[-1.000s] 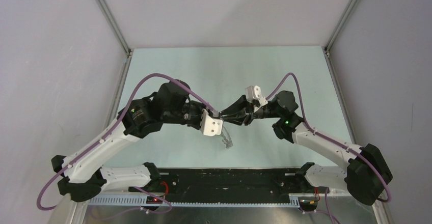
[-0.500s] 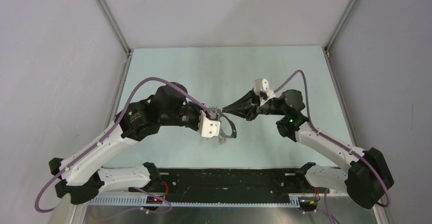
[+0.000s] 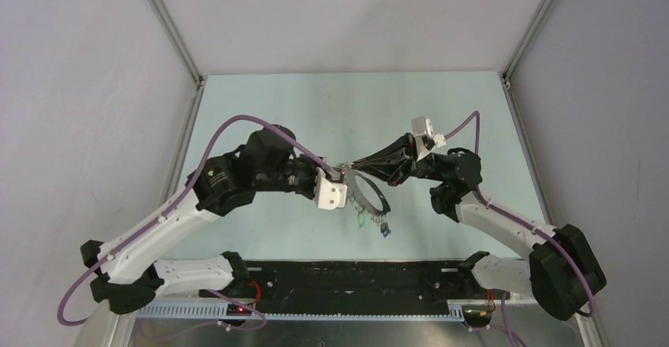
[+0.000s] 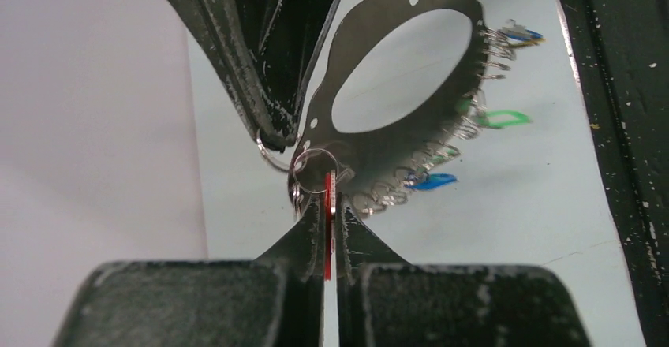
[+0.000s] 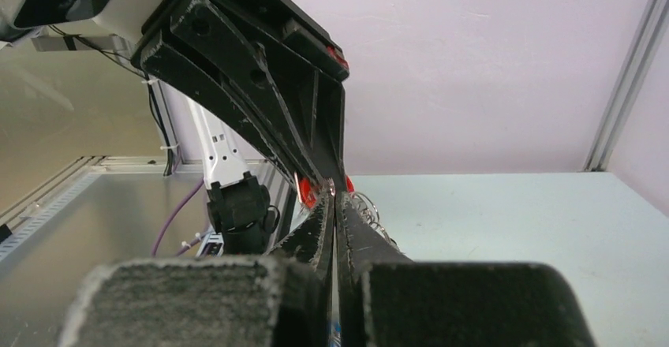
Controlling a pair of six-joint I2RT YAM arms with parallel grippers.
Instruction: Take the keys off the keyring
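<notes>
Keyring [image 4: 394, 146]: flat grey metal hoop, plastic-headed keys [image 4: 438, 180]

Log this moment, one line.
left pincer: shut on red key | right pincer: shut, tips at keyring | keyring: aloft | other keys: dangling from it

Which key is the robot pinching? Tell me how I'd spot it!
Look above the middle of the pale green table, where the big grey keyring is held up. At its edge the left gripper is shut on the red key. It is the only red one showing; the other keys on the ring are blue or green.
</notes>
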